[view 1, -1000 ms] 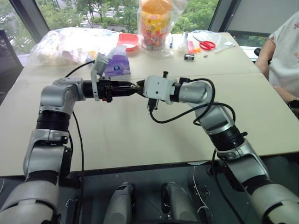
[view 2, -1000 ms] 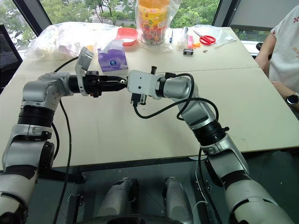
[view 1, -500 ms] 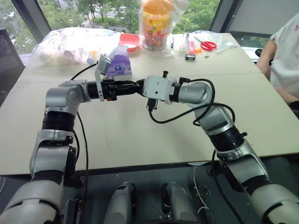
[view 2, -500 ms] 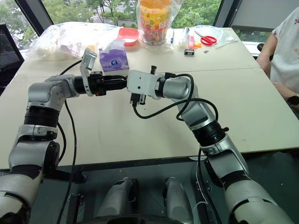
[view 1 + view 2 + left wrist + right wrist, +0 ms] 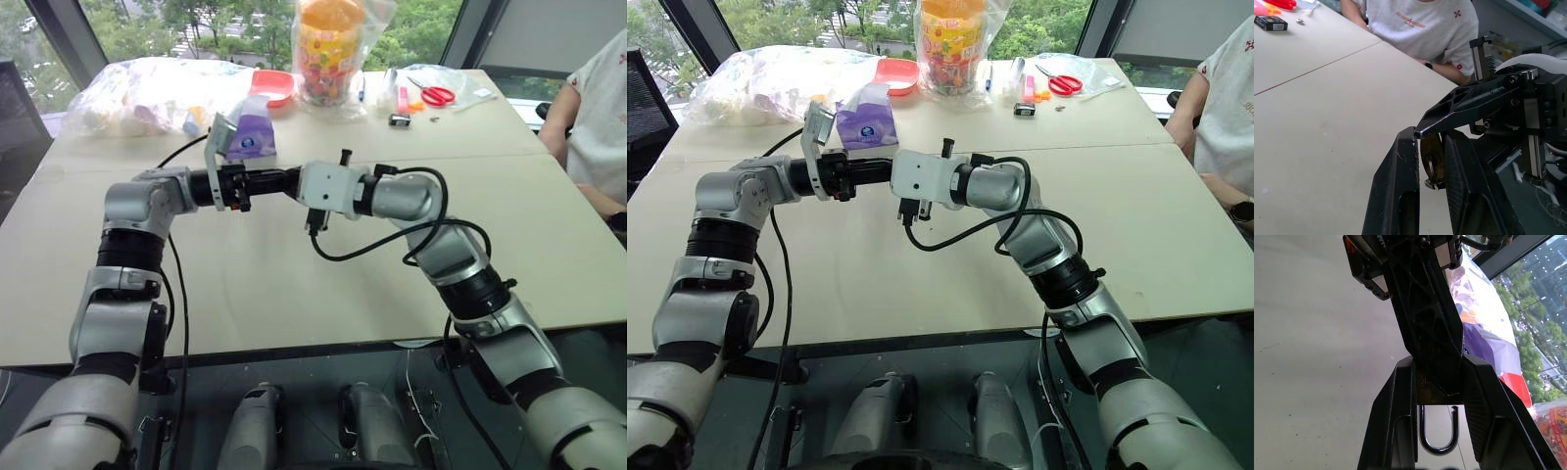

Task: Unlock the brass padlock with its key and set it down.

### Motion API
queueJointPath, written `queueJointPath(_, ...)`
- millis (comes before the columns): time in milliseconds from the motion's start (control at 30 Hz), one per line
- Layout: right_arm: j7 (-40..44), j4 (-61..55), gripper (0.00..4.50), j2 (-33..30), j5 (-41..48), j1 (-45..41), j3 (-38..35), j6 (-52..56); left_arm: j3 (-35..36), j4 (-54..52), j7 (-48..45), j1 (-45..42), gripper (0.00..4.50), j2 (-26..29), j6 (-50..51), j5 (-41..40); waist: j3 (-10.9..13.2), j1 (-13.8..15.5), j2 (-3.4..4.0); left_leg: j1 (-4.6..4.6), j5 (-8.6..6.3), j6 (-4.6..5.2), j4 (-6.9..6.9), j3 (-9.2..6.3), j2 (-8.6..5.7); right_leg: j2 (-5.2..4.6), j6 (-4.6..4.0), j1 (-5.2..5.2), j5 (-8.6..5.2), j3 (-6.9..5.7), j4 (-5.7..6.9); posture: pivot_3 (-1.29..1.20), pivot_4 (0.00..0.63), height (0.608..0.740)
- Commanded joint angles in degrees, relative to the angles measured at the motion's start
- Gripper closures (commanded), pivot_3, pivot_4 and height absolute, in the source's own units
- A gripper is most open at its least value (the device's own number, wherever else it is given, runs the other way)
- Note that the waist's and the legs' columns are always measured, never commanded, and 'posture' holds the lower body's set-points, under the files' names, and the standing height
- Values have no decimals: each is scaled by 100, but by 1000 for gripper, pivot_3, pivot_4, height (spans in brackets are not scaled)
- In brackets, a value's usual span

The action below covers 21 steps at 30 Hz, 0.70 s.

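1. Right now both grippers meet tip to tip above the tabletop (image 5: 294, 284), well clear of its surface.
2. The right gripper (image 5: 1437, 396) has its jaws clenched on the brass padlock (image 5: 1432, 390), whose golden body sits between the two black fingers (image 5: 1396, 421).
3. The padlock's silvery shackle (image 5: 1439, 433) hangs free of the body at one end, so the lock stands open.
4. The left gripper (image 5: 1430, 156) comes in from the side, and its fingers (image 5: 1400, 186) close around the brass body as well; the padlock shows edge-on between them in the left wrist view.
5. The left jaws are narrowed onto the padlock, touching it on both sides.
6. The key cannot be made out among the fingers.
7. On the far part of the tabletop lie a purple tissue pack (image 5: 865, 121), a red bowl (image 5: 893, 72), a bagged orange jar (image 5: 950, 39), red scissors (image 5: 1061, 84) and a small black-and-silver object (image 5: 1022, 109).
8. A large clear plastic bag (image 5: 774, 80) lies at the far left.
9. A person in a light shirt (image 5: 1225, 98) sits at the right side of the tabletop.
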Motion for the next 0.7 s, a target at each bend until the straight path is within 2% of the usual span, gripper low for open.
queueJointPath(33,40,-267,2375,-41,150,-32,-197,132,56,-217,-34,1,4337,126,-122,25,0,-5,0,0,0,0,0,0,0,0,0,0,0,0,0,0,150,740)
queueJointPath(167,97,-692,258,-397,182,278,-420,507,190,-331,2,100,4337,168,-78,-78,0,15,0,-1,0,0,-1,-2,2,-2,0,0,0,0,-1,0,150,740)
queueJointPath(200,190,-923,45,-460,338,418,-534,804,217,-368,8,125,4337,176,-64,-103,0,18,0,-1,0,0,0,-1,2,-4,0,0,0,0,-2,0,150,740)
queueJointPath(267,283,-1361,45,-412,798,641,-827,1375,266,-442,-2,165,4337,184,-55,-159,0,14,0,-3,-1,1,0,-3,3,-5,0,1,0,0,-3,0,150,740)
queueJointPath(433,-188,-1911,45,133,1725,715,-1670,2595,394,-705,-108,238,4337,184,-8,-361,0,-7,0,2,0,0,0,-25,5,-2,-2,0,1,0,5,0,150,740)
queueJointPath(700,-769,-1483,45,158,1772,487,-1769,2629,443,-1361,-238,408,4337,291,245,-734,0,4,0,1,0,0,0,-29,4,-5,-3,2,0,0,1,0,150,740)
